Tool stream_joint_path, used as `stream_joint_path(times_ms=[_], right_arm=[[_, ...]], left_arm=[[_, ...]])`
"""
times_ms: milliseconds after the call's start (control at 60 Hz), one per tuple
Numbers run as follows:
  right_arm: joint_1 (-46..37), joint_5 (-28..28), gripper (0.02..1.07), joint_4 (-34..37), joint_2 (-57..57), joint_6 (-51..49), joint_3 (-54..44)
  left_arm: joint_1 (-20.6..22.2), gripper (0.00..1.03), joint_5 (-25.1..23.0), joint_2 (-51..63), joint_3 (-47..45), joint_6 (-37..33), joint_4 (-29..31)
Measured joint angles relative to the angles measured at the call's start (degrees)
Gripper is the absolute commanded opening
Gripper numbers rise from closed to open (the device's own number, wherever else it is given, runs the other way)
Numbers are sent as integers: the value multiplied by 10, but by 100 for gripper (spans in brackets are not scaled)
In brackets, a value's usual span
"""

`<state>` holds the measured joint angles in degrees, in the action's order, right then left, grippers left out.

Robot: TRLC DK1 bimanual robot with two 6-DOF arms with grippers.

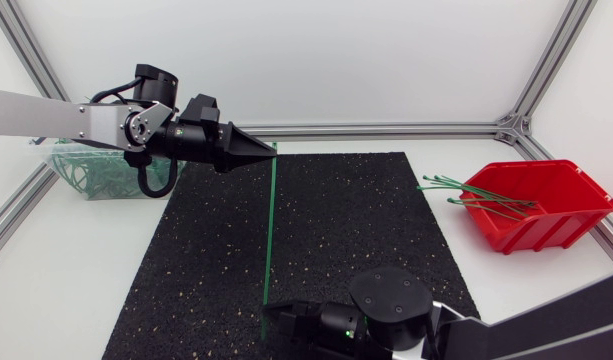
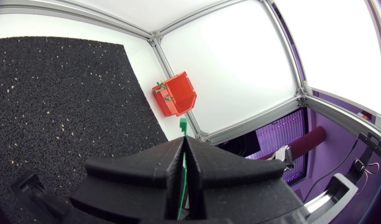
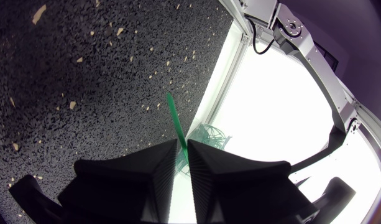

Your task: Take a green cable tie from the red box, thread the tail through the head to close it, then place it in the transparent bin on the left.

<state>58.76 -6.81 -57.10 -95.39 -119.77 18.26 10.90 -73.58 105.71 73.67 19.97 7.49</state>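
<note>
A green cable tie runs straight across the black mat between my two grippers. My left gripper is shut on its far end; in the left wrist view the tie's end sticks out past the pinched fingertips of that gripper. My right gripper sits at the tie's near end. In the right wrist view the tie runs into a narrow gap between the fingers of the right gripper, which stand slightly apart. The red box is at the right, and the transparent bin at the left.
Several spare green ties poke out over the red box's left rim. The bin holds a heap of green ties. Aluminium frame rails border the white table behind and beside the mat.
</note>
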Motion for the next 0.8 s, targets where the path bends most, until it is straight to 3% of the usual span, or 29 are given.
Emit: stream_joint_path(times_ms=[33,500,650,800], right_arm=[[0,0,7,0,0,0,0],[-26,-15,8,18,3,-3,5],[-26,3,26,18,3,-3,5],[-29,9,33,18,4,-2,5]], left_arm=[[0,4,-1,0,0,0,0],[0,4,-4,0,0,0,0],[0,4,-4,0,0,0,0],[0,4,-4,0,0,0,0]])
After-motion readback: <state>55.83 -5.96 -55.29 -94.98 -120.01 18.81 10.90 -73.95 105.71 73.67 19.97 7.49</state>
